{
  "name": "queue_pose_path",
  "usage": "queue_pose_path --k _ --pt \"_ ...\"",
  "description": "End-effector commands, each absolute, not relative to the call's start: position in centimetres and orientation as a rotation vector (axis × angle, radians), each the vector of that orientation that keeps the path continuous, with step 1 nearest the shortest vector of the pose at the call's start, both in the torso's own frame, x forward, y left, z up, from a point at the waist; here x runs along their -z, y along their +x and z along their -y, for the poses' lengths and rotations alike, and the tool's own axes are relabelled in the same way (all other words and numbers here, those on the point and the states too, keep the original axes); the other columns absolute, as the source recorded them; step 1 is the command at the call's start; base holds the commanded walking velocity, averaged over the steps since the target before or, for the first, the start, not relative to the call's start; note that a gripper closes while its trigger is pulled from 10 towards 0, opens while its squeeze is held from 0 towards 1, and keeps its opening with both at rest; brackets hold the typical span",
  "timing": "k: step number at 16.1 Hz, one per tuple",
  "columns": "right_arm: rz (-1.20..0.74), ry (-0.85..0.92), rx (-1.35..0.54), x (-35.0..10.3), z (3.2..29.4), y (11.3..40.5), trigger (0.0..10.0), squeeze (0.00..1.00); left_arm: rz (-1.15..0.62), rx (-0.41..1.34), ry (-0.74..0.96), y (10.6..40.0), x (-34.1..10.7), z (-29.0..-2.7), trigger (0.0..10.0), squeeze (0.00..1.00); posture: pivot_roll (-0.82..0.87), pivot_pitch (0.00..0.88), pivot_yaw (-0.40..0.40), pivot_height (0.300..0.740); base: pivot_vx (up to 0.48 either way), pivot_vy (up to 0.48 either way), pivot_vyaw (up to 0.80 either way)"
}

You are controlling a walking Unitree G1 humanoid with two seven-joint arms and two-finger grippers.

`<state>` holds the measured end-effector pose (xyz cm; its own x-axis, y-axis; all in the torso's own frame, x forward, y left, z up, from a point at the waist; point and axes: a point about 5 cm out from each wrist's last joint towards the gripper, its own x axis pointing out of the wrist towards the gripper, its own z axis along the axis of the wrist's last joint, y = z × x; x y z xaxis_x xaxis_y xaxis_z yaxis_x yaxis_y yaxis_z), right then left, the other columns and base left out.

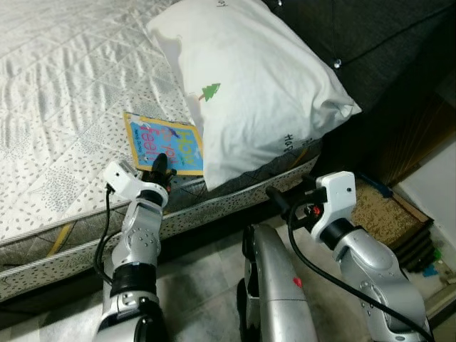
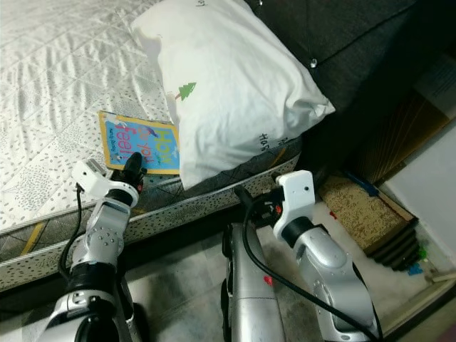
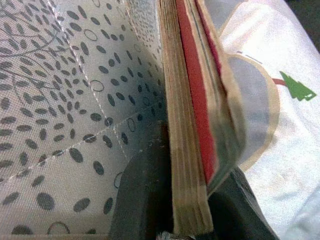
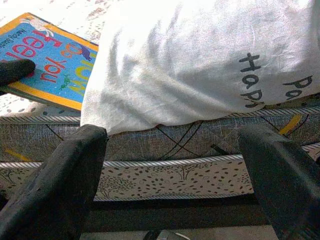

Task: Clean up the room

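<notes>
Your left gripper (image 1: 161, 165) is clamped on the near edge of the children's picture book (image 1: 164, 143), one black finger above the cover and one beneath; the left wrist view confirms it, with the book's page block and red spine edge (image 3: 192, 125) pinched between the two fingers (image 3: 145, 195). The book lies flat on the mattress (image 1: 64, 107), close to the mattress's near edge, its blue cover with yellow border facing up.

Taking the white pillow (image 1: 249, 85) as landmark: the book sits just beside its lower left corner, and the pillow's edge overlaps or touches the book's right side (contact versus overlap cannot be told). The pillow carries a small green tree print (image 1: 211, 91) and dark lettering, "Hap..." legible in the right wrist view (image 4: 252, 80). Its lower end hangs over the mattress's edge.

Your right gripper (image 1: 285, 203) is held below the pillow, in front of the mattress's side panel, touching nothing. Its fingers (image 4: 55, 190) are spread wide apart, nothing between them.

To the pillow's right, a dark upholstered headboard (image 1: 370, 43). Further right and lower, a woven tan mat (image 1: 381, 210) on the floor. Below the mattress, grey tiled floor (image 1: 199, 285).
</notes>
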<state>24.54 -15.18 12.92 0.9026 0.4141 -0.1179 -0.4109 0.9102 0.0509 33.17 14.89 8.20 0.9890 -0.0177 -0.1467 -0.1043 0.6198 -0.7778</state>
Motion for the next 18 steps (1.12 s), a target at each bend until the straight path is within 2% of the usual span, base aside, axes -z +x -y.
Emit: queue_pose_path --k 1,4,12,15,18 --pt "-0.134 0.017 -0.422 -12.8 15.5 24.6 10.0 0.0 -0.315 -0.092 -0.869 32.1 -4.9 -14.5 10.0 0.05 -0.24 0.147 -0.074 0.478 0.0 0.0 0.0" --pt "-0.132 0.01 -0.416 -12.8 15.7 24.7 10.0 0.0 -0.304 -0.123 -0.831 33.3 -5.9 -16.1 10.0 1.0 -0.25 0.145 -0.07 0.478 0.0 0.0 0.0" --pt "-0.125 0.02 -0.423 -12.4 15.1 25.4 10.0 0.0 -0.374 -0.177 -0.634 34.0 -5.9 -17.7 10.0 1.0 -0.2 0.119 -0.052 0.478 0.0 0.0 0.0" --pt "-0.116 0.036 -0.434 -12.2 14.4 26.1 10.0 0.0 -0.436 -0.137 -0.419 34.2 -6.1 -17.6 10.0 1.0 -0.17 0.109 -0.04 0.478 0.0 0.0 0.0" --pt "-0.109 0.048 -0.437 -12.0 14.1 26.6 10.0 0.0 -0.507 -0.089 -0.335 34.2 -5.9 -17.4 10.0 1.0 -0.15 0.098 -0.021 0.478 0.0 0.0 0.0"
